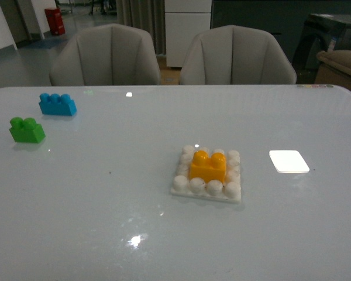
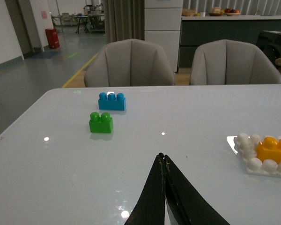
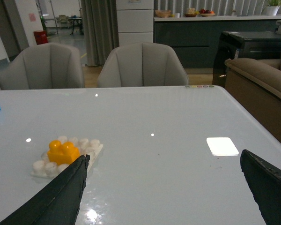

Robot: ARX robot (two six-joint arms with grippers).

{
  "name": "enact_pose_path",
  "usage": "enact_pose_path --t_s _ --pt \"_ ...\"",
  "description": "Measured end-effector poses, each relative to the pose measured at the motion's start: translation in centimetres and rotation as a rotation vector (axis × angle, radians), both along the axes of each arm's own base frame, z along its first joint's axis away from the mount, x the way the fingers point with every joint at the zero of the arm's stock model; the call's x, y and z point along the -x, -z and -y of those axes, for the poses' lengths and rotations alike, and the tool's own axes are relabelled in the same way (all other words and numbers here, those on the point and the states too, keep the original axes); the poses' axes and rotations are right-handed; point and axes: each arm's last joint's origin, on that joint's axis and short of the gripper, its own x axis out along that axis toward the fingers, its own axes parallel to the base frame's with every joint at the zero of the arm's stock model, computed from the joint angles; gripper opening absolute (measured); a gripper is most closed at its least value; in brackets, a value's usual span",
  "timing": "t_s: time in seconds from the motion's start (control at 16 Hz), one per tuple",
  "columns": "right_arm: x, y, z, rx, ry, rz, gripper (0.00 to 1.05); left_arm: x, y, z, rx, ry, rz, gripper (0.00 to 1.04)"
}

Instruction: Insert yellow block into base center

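Note:
The yellow block [image 1: 207, 166] stands upright on the middle studs of the white base [image 1: 206, 188], right of the table's centre. Both also show in the left wrist view, block [image 2: 274, 149] on base [image 2: 251, 163], and in the right wrist view, block [image 3: 62, 151] on base [image 3: 42, 167]. No arm appears in the front view. My left gripper [image 2: 163, 157] is shut with nothing in it, well apart from the base. My right gripper [image 3: 164, 158] is wide open and holds nothing; the base lies just beyond one of its fingers [image 3: 68, 190].
A green two-stud brick [image 1: 27, 129] and a blue three-stud brick [image 1: 57, 104] sit at the far left of the white table [image 1: 105, 193]. A bright white rectangle [image 1: 289, 161] lies flat right of the base. Two grey chairs [image 1: 105, 55] stand behind the table.

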Motion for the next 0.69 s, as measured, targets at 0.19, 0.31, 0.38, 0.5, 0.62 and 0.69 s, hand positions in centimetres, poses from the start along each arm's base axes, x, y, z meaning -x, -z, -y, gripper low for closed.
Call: enact_pose_path --t_s 0.19,0.31,0.38,0.5,0.62,0.69 --pt "0.00 0.00 0.00 0.000 0.000 0.000 0.98 0.00 0.00 0.00 0.000 0.000 0.000 0.14" --pt "0.00 0.00 0.00 0.000 0.000 0.000 0.98 0.00 0.00 0.00 0.000 0.000 0.000 0.32" --pt "0.00 0.00 0.00 0.000 0.000 0.000 0.98 0.00 0.00 0.00 0.000 0.000 0.000 0.38" --pt "0.00 0.00 0.00 0.000 0.000 0.000 0.98 0.00 0.00 0.00 0.000 0.000 0.000 0.59" --pt "0.00 0.00 0.00 0.000 0.000 0.000 0.98 0.00 0.00 0.00 0.000 0.000 0.000 0.79" --pt "0.00 0.00 0.00 0.000 0.000 0.000 0.98 0.00 0.00 0.00 0.000 0.000 0.000 0.90"
